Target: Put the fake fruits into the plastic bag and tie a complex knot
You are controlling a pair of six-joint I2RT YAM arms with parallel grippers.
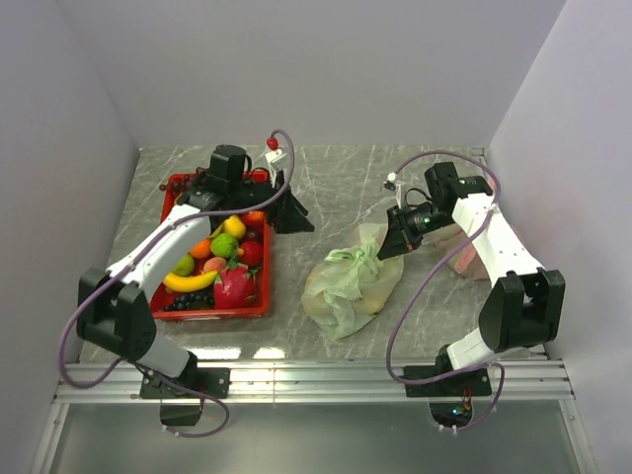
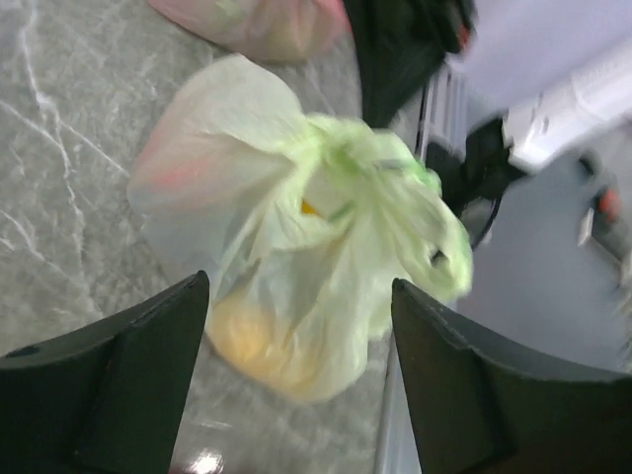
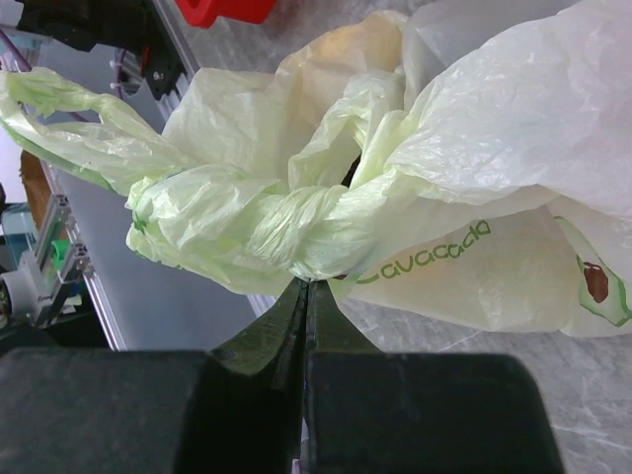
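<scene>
The pale-green plastic bag [image 1: 351, 286] lies on the table's middle with fruit shapes showing through it. Its handles are twisted into a knot [image 1: 360, 259]. My right gripper [image 1: 385, 247] is shut, its tips pinched at the underside of the knot [image 3: 247, 222] on the bag [image 3: 513, 148]. My left gripper [image 1: 286, 212] is open and empty, held apart to the left of the bag. In the left wrist view the bag [image 2: 296, 227] and the knot [image 2: 365, 158] lie ahead of the open gripper [image 2: 296, 286]. More fake fruits [image 1: 222, 262] lie in a red basket.
The red basket [image 1: 222, 313] stands at the left under my left arm. A pink bag [image 1: 464, 252] lies at the right behind my right arm; it also shows in the left wrist view [image 2: 257, 20]. Walls close the back and sides.
</scene>
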